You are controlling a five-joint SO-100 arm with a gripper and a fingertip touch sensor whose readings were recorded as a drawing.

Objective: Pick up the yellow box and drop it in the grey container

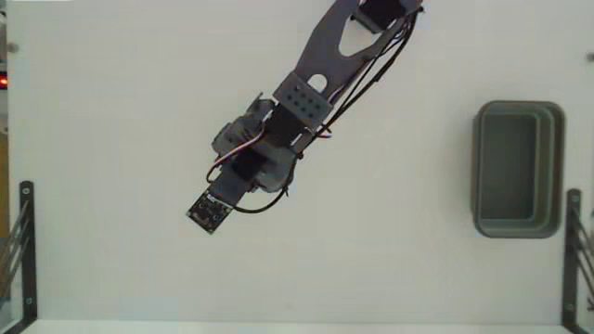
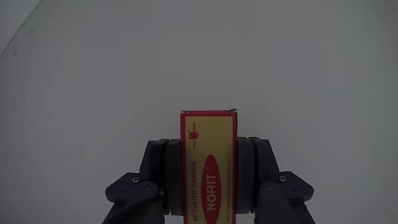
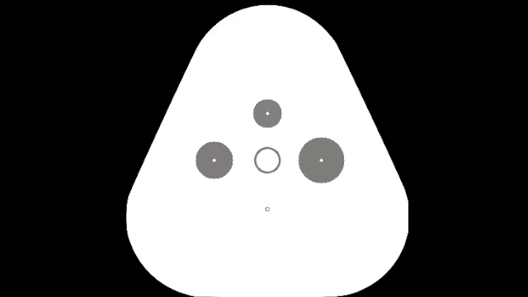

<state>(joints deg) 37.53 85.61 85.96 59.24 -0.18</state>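
Note:
In the wrist view the yellow box [image 2: 209,168], red-edged with a red oval mark, stands lengthwise between the dark fingers [image 2: 163,168]. My gripper [image 2: 209,152] is shut on it, one jaw pressing each long side. Its far end sticks out past the fingertips over the white table. In the fixed view the arm's wrist [image 1: 263,153] hangs over the table's middle left and covers both the box and the fingertips. The grey container [image 1: 555,167] sits at the right side of that view, far from the gripper, and holds nothing.
A white tabletop [image 1: 111,111] fills the fixed view. Black metal brackets stand at the lower left [image 1: 26,241] and lower right [image 1: 573,250] edges, the right one just below the container. The arm reaches in from the top [image 1: 371,14].

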